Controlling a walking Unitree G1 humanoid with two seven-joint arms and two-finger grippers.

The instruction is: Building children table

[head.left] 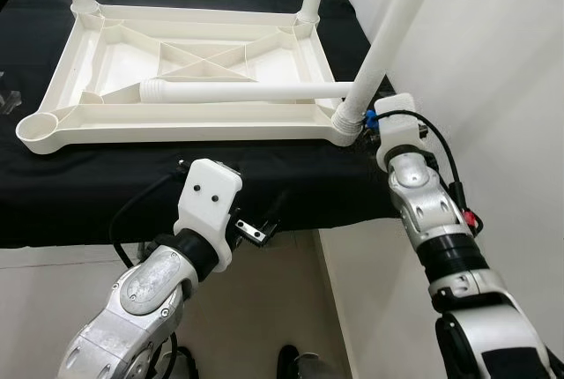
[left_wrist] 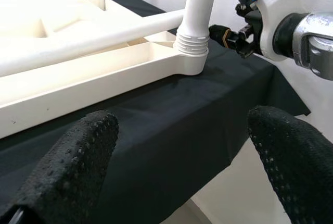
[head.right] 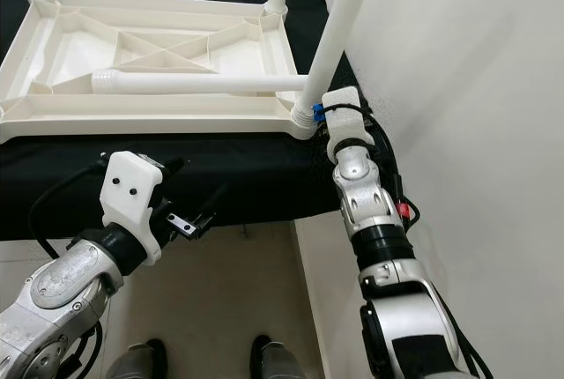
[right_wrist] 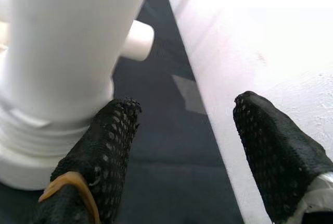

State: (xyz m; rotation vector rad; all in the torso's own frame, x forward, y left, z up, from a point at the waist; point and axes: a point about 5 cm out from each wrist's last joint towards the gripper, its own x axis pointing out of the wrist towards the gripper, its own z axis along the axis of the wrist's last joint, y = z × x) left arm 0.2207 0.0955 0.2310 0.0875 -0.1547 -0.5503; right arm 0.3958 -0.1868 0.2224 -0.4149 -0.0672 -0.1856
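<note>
A black cloth [head.left: 106,194] is covering a low surface, and a white wall [head.left: 493,62] is standing on the robot's right. A white plastic table top [head.left: 176,123] is lying upside down on the cloth. Three white legs are sticking up from its corners: two at the far corners, and one leg [head.left: 388,40] at the near right corner, leaning a little toward the wall. The near left corner socket [head.left: 37,130] is sitting open with no leg in it. A loose leg [head.left: 247,92] is lying flat across the underside of the table top. The right gripper [right_wrist: 182,146] is reaching in at the bottom of the near right leg, beside the wall. Its two black fingers are standing wide apart and are not holding anything; one finger [right_wrist: 106,146] is resting just beside the leg's ridged base. The left gripper [left_wrist: 182,156] is hanging in front of the cloth's edge, below the table top. Its fingers [left_wrist: 78,156] are also spread wide open, holding nothing.
</note>
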